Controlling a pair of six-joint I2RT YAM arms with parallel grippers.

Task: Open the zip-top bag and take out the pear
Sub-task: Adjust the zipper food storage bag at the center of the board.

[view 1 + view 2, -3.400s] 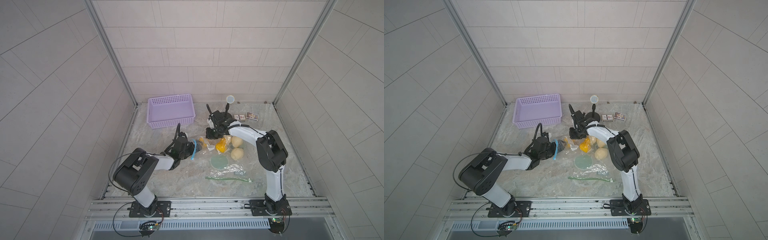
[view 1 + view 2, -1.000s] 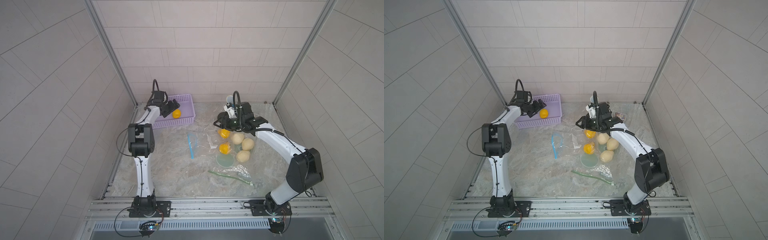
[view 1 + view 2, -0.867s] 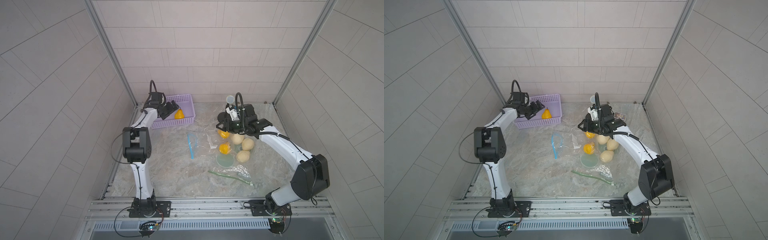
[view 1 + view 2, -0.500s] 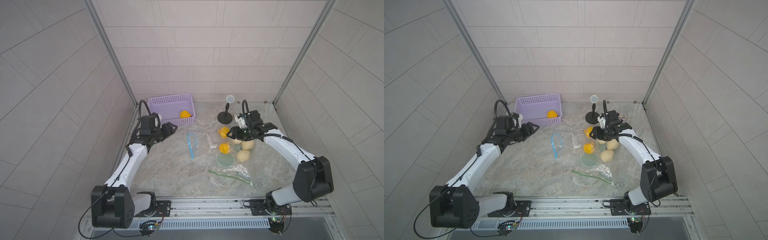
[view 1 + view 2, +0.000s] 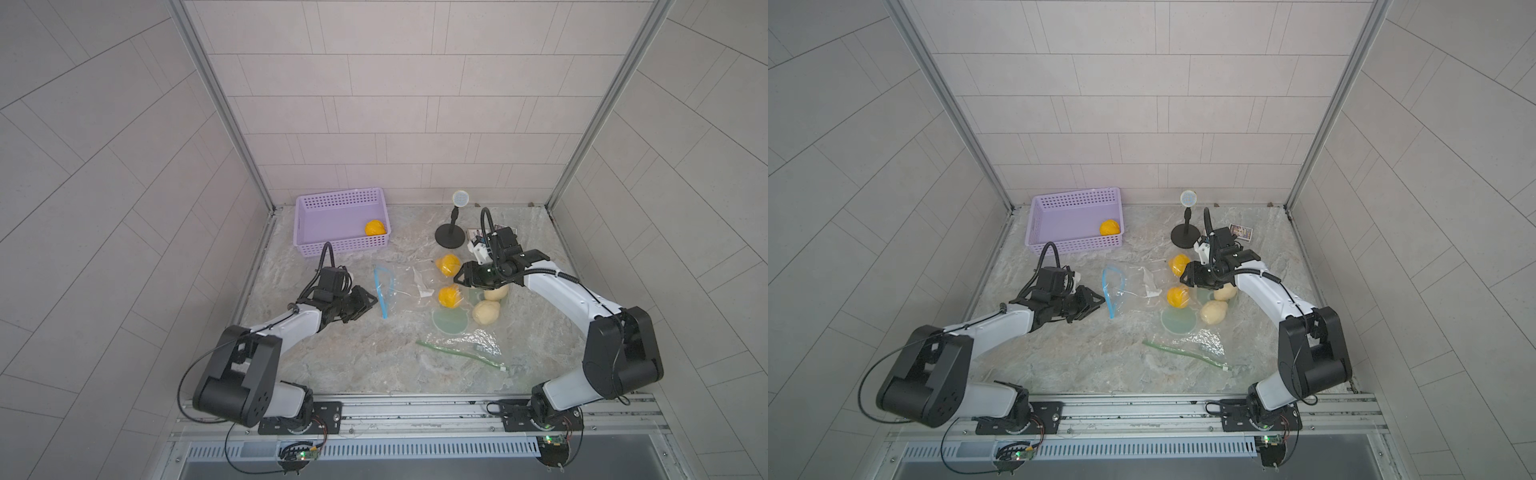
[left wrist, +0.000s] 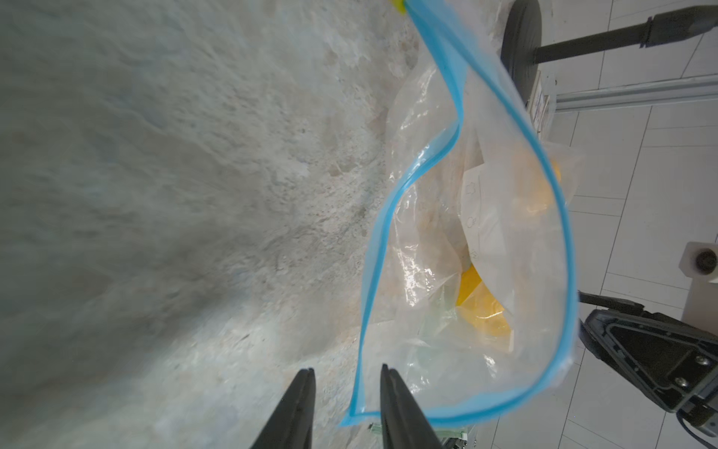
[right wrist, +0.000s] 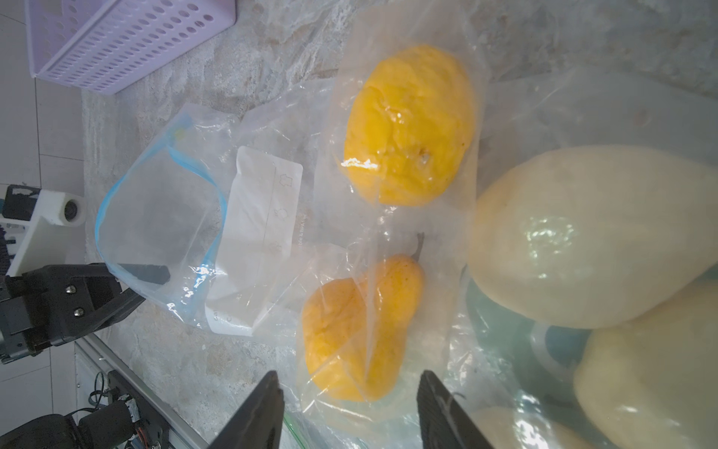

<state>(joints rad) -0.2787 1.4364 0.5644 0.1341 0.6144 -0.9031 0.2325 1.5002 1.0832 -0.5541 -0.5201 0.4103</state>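
Currently, zip-top bag lies flat mid-table on the marble top, with its blue zip rim gaping toward the left. Two yellow pears sit under clear film at its right end: near pear and far pear. Whether both are inside this bag I cannot tell.

Left gripper is low at the rim's near corner. The left wrist view shows its fingers a narrow gap apart, with the bag's lip corner between them, not pinched.

Right gripper hangs over the near pear, its prongs wide apart and straddling the pear's end, holding nothing.

Third yellow pear lies in the purple basket, far left. Right of the bagged pears are three pale potatoes and a green disc, with a green-zip bag nearer.
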